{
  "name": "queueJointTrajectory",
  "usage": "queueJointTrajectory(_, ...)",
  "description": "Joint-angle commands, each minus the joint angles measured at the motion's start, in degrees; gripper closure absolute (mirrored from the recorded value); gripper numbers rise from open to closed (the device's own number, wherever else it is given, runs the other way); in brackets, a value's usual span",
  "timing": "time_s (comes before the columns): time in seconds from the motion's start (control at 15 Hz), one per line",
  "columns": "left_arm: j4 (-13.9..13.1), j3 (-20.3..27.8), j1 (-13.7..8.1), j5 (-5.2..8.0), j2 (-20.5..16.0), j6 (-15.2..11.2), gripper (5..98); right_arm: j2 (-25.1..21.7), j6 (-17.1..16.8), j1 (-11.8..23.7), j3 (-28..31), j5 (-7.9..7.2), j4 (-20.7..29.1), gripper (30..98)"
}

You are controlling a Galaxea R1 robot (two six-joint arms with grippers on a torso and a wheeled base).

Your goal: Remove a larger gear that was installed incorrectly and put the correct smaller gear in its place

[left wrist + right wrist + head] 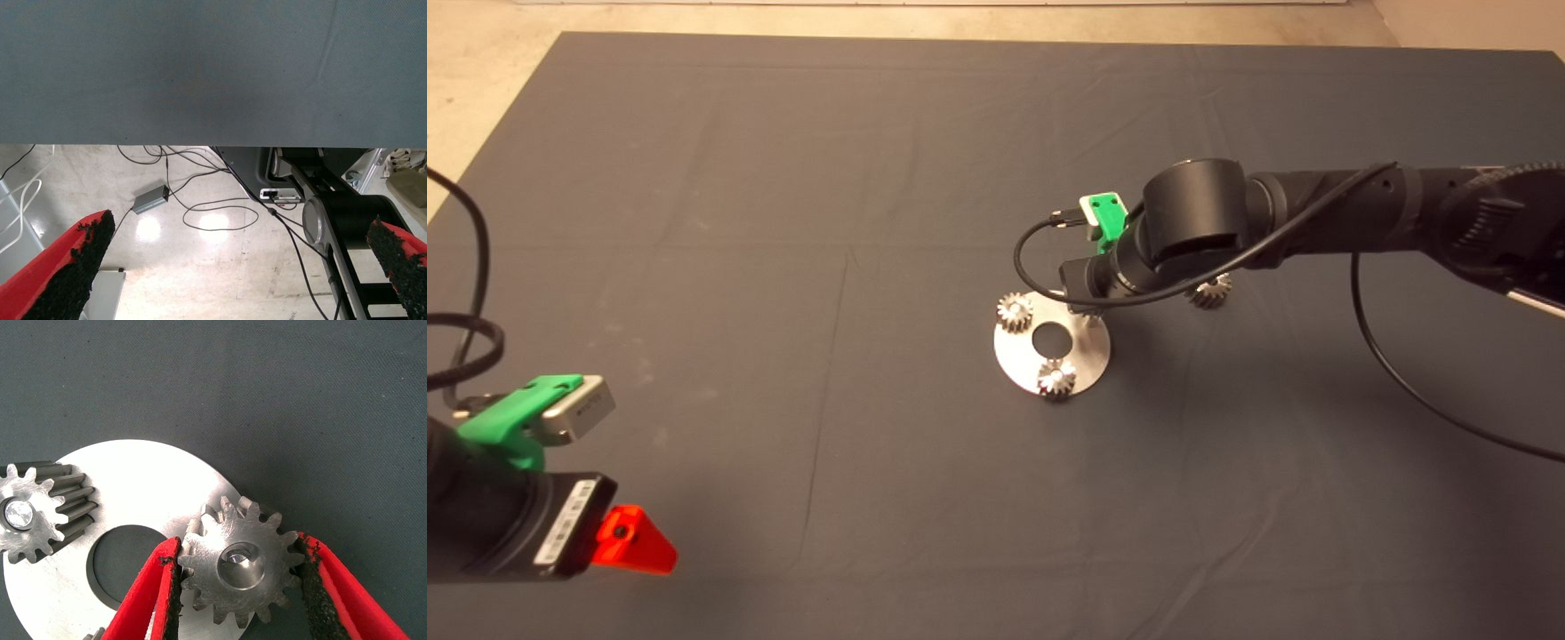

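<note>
A round plate [1018, 360] lies on the mat [783, 222] with three gears on pins around its hole; a fourth gear [1211, 292] lies right of it.

Matt dark cloth mat [783, 178] faintly creased, bright brushed-metal round plate [153, 480], dull grey steel gear [237, 563] with machined face, rough gritty black pads [172, 593] on glossy red plastic fingers
</note>
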Motion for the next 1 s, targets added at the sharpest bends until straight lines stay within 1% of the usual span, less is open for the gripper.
queueJointTrajectory(0.0, 0.4, -0.1, -0.5, 7.63, -0.2, 0.4, 5.4, 0.0, 0.5, 0.2, 1.3, -6.46, -0.2, 89.0)
queueJointTrajectory(0.53, 0.3, -0.2, -0.4, 7.63, -0.2, 0.4, 5.4, -0.3, 0.5, 0.3, 1.2, -6.72, 0.1, 89.0)
queueJointTrajectory(0.6, 0.4, -0.2, -0.4, 7.63, -0.2, 0.4, 5.4, -0.3, 0.5, 0.6, 1.2, -6.99, 0.1, 89.0)
queueJointTrajectory(0.73, 0.3, -0.2, -0.4, 7.63, -0.2, 0.4, 5.4, -0.4, 0.5, 0.8, 1.1, -6.99, 0.1, 89.0)
queueJointTrajectory(0.93, 0.3, -0.3, -0.4, 7.63, -0.2, 0.4, 5.4, -0.5, 0.3, 2.2, 1.2, -6.99, 0.2, 89.0)
